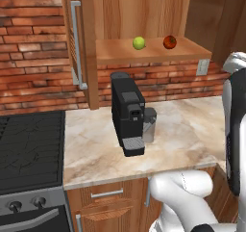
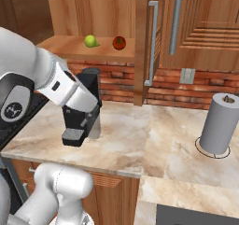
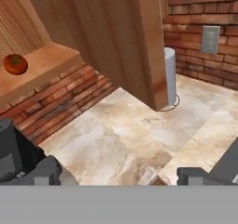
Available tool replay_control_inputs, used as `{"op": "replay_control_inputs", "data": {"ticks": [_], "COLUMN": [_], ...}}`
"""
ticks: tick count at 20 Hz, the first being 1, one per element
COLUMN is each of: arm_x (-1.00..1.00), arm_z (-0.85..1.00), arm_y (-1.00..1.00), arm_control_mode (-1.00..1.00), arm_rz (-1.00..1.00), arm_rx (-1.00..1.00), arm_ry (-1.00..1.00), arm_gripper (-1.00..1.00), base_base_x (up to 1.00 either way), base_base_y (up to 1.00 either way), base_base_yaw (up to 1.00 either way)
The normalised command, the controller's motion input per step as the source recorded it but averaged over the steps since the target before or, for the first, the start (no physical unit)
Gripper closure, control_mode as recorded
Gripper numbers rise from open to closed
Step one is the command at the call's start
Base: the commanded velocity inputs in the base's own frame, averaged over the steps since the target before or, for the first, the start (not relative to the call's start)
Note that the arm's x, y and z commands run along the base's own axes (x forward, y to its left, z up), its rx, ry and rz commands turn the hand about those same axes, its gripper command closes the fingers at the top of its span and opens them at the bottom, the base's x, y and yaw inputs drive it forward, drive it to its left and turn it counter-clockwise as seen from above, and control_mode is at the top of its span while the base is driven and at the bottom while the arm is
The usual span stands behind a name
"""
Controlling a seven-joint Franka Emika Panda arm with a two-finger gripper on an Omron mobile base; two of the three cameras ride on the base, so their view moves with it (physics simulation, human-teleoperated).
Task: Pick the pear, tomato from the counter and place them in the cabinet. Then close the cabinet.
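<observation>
The pear (image 1: pixel 139 43) and the tomato (image 1: pixel 169 42) rest side by side on the shelf (image 1: pixel 153 51) inside the cabinet (image 1: pixel 84 43), pear to the left. The coffee machine (image 1: pixel 127 112) stands on the worktop (image 1: pixel 182 135) below the shelf. The stove (image 1: pixel 29 149) adjoins the worktop's left end. The paper roll (image 2: pixel 219 123) stands on the worktop, far right.

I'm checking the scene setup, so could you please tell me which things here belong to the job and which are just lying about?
Job: pear, tomato, cabinet, counter.
Lying about: coffee machine, paper towel roll, stove.
</observation>
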Motion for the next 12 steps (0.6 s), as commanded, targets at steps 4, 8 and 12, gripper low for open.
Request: {"op": "replay_control_inputs", "data": {"ticks": [4,8,12], "arm_x": [-0.92,-0.36,-0.08], "arm_z": [0.00,0.00,-0.05], "arm_y": [-0.56,-0.77,-0.83], "arm_control_mode": [-1.00,-1.00,-1.00], "arm_rz": [-0.19,-0.20,-0.16], "arm_rx": [0.27,0.37,0.35], "arm_ry": [-0.06,-0.01,-0.05], "arm_gripper": [-1.00,-1.00,-1.00], "base_base_x": [0.00,0.00,0.00], "base_base_y": [0.00,0.00,0.00], "base_base_yaw": [0.00,0.00,0.00]}}
